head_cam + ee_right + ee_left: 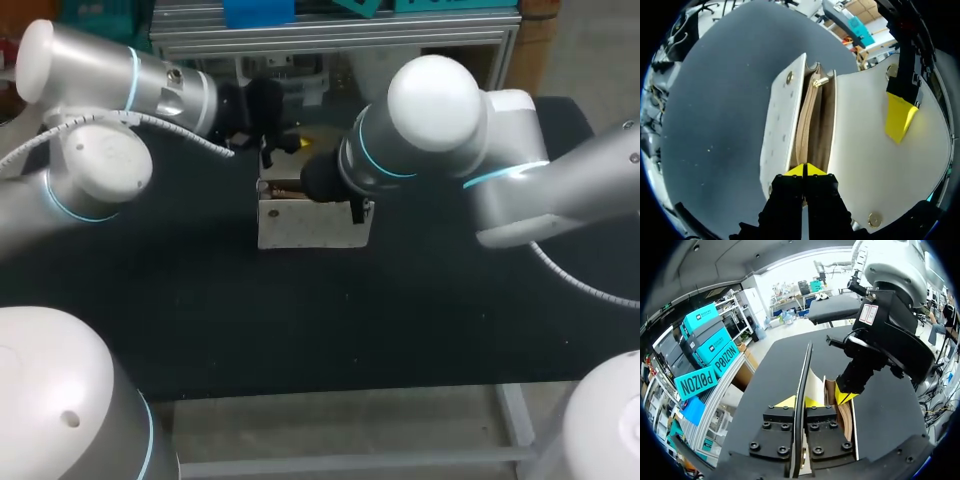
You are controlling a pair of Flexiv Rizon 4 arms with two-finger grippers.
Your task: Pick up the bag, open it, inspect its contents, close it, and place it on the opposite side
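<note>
Bag (780,125) stands open on table (300,320), flap (865,150) pinched by left gripper (799,402), right gripper (805,170) pinching its mouth; closing and placing appear still to do.

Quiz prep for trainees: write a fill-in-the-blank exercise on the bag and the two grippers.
1. The bag stands on a ___ table.
2. The left gripper is shut on the bag's ___.
3. The right gripper is at the mouth of the bag, which is ___.
Missing words: black; flap; open.
</note>
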